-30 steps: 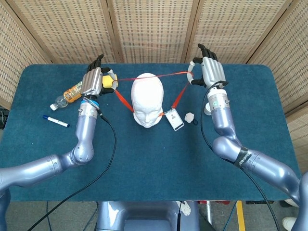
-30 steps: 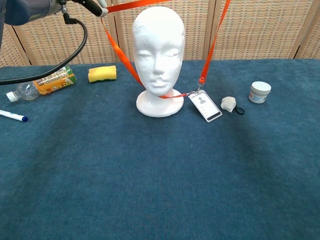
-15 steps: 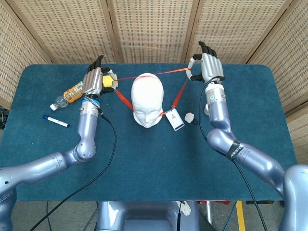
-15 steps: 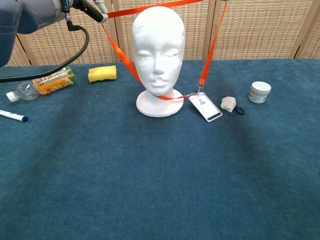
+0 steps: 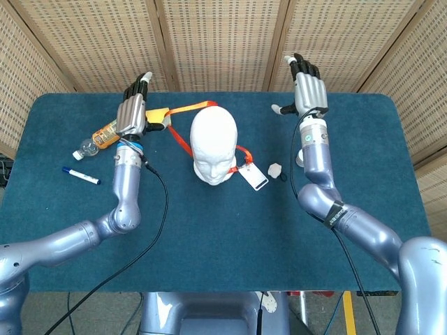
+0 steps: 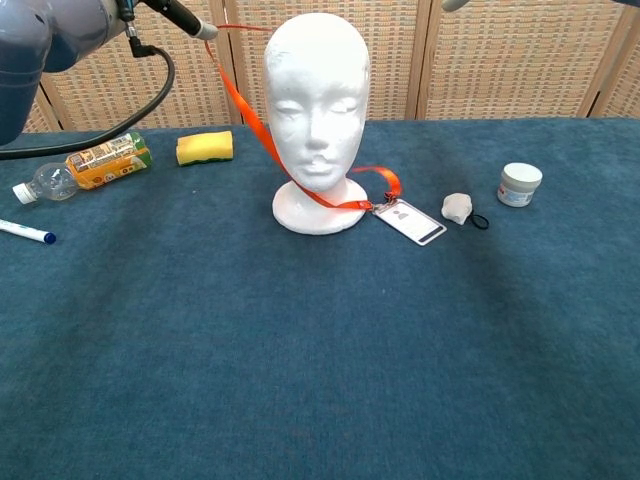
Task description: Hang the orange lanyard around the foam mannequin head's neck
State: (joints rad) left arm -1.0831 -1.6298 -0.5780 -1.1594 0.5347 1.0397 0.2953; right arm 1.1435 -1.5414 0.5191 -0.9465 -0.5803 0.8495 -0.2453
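The white foam mannequin head (image 5: 213, 143) (image 6: 318, 90) stands upright at mid-table. The orange lanyard (image 5: 180, 143) (image 6: 243, 105) runs taut from my left hand (image 5: 134, 110) (image 6: 183, 16), raised at the head's left, down to the neck. One strand passes behind the top of the head. On the other side the strap lies slack by the base, ending at the ID badge (image 5: 255, 176) (image 6: 410, 222) flat on the cloth. My right hand (image 5: 305, 85) is raised at the back right, fingers spread, holding nothing.
A plastic bottle (image 5: 98, 136) (image 6: 80, 165), a yellow sponge (image 6: 204, 147) and a pen (image 5: 80, 174) (image 6: 25, 233) lie on the left. To the right of the badge are a white lump (image 5: 275, 169) (image 6: 457, 207), a black loop (image 6: 481, 221) and a small white jar (image 6: 520, 183).
My right hand has let go of the lanyard and moved away. The right side of the strap has dropped beside the head's base. My left hand still holds its side up.
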